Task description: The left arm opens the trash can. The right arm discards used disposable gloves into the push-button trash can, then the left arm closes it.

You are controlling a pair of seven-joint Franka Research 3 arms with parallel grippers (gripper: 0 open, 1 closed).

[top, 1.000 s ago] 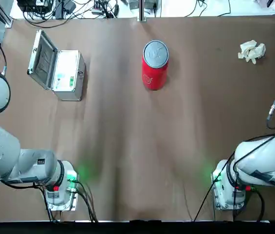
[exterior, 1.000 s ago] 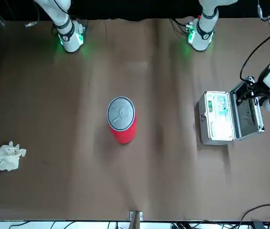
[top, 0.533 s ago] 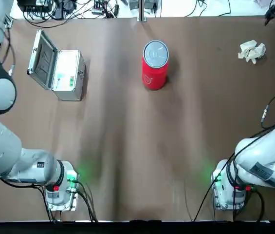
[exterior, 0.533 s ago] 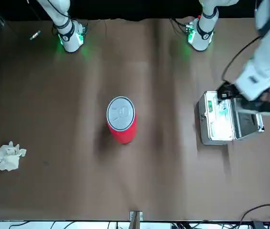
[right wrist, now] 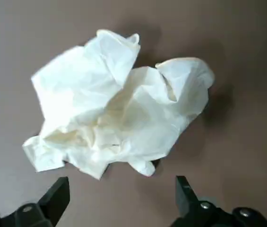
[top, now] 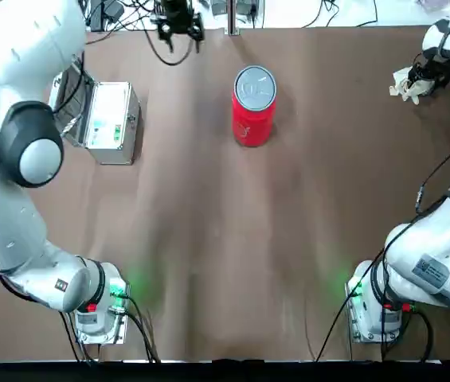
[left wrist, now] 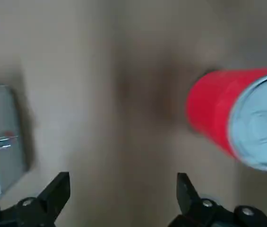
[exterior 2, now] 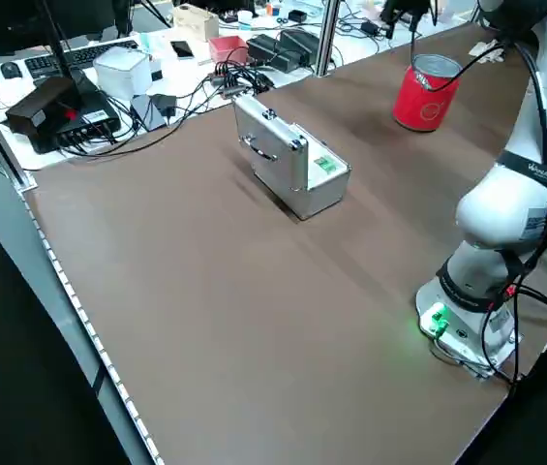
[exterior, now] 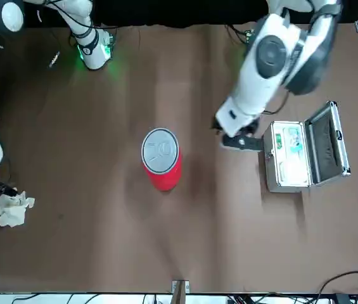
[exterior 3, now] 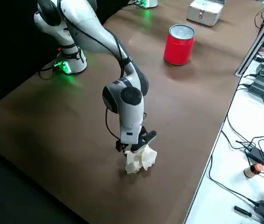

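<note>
The red trash can (top: 253,111) stands upright at the far middle of the table, its silver-grey lid (top: 255,86) down. My left gripper (top: 179,30) hangs open above the table, to the can's left and slightly farther back; the left wrist view shows the trash can (left wrist: 235,120) ahead and off to one side of the open fingers (left wrist: 60,187). The off-white gloves (top: 408,83) lie crumpled at the far right. My right gripper (top: 426,70) hovers open just above them, and the gloves (right wrist: 119,118) lie ahead of its spread fingertips, untouched.
An open silver metal case (top: 101,119) sits at the far left, close to the left arm. Cables and desk gear lie beyond the table's far edge (top: 232,29). Both arm bases (top: 97,306) stand at the near edge.
The left arm has swung from over the silver case toward the trash can. The right arm has come in from the far right corner and down over the gloves. The can and gloves have not moved.
</note>
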